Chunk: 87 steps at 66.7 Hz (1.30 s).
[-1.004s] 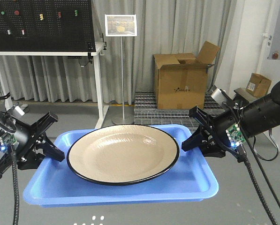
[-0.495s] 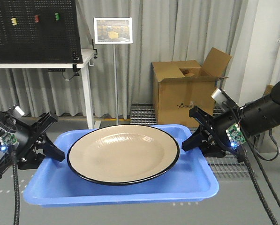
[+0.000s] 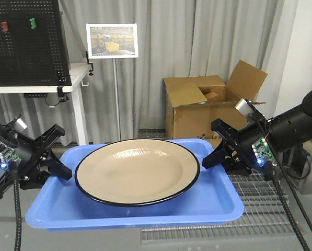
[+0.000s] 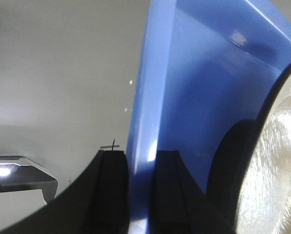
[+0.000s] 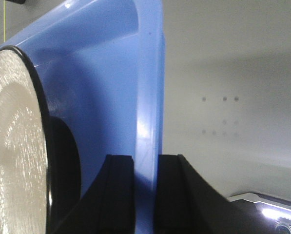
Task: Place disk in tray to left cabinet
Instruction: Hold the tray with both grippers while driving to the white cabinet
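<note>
The tan disk (image 3: 137, 171) with its thin black rim lies in the bright blue tray (image 3: 218, 206), which both arms hold up off the floor. My left gripper (image 3: 61, 168) is shut on the tray's left rim (image 4: 143, 141); its black fingers (image 4: 113, 190) clamp either side of that rim. At the opposite end, my right gripper (image 3: 212, 156) is shut on the right rim (image 5: 147, 122), fingers (image 5: 120, 195) pinching it. The disk's edge (image 4: 277, 161) shows in the left wrist view, and the right wrist view catches the disk (image 5: 13, 146) too. No cabinet is in view.
Ahead stands an open cardboard box (image 3: 203, 112) on a metal floor grate (image 3: 255, 193). A sign on a thin pole (image 3: 112, 41) stands left of it. A white desk with a black pegboard (image 3: 25, 42) is at the far left. Grey curtains hang behind.
The background has shifted left and grown nearer: pegboard, sign and box all moved across the view. Both grippers, tray and disk keep the same pose relative to the camera.
</note>
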Motion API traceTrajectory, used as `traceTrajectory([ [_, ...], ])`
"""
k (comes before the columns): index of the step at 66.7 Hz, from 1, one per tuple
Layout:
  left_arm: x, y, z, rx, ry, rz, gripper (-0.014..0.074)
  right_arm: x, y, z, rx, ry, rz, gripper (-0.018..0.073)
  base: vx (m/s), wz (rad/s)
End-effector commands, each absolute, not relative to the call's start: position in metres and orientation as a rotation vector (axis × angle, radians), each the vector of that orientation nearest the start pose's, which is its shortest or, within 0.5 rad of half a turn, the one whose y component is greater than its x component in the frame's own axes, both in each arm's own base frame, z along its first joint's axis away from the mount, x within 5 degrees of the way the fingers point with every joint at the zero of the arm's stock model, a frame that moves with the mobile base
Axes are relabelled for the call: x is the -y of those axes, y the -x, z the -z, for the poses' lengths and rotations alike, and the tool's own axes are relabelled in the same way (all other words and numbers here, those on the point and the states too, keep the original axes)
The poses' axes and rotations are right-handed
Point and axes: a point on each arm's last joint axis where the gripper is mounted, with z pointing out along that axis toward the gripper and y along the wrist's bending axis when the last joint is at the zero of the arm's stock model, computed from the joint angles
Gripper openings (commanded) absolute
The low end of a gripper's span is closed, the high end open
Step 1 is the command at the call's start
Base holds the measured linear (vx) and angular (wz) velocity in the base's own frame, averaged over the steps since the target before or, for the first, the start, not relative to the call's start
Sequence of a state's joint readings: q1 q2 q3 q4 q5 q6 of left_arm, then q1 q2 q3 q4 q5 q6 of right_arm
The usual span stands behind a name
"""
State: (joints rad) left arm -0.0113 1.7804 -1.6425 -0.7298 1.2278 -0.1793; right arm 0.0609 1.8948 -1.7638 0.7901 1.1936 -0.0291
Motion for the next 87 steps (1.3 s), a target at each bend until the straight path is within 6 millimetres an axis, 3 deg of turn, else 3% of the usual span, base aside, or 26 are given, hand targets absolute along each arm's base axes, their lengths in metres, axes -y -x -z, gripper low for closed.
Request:
traceTrajectory([
  [1,0.0851,-0.3589,-0.378,-2.561,0.384,1.382,-0.0001,-0.1093,-0.3821,-0.3793,-2.464,-0.034,-1.408,-0.0004,0.6,-0.05],
  [46,0.085,-0.3592,-0.378,-2.558,0.386,1.381,-0.0001,-0.1093,-0.3821,-0.3794,-2.463,-0.035,-1.408,-0.0004,0.49,-0.16],
  [87,0.085,-0.3592,-0.378,-2.558,0.386,1.381,-0.0001,-0.1093,-0.3821,-0.3794,-2.463,-0.035,-1.408,-0.0004,0.27,-0.71],
])
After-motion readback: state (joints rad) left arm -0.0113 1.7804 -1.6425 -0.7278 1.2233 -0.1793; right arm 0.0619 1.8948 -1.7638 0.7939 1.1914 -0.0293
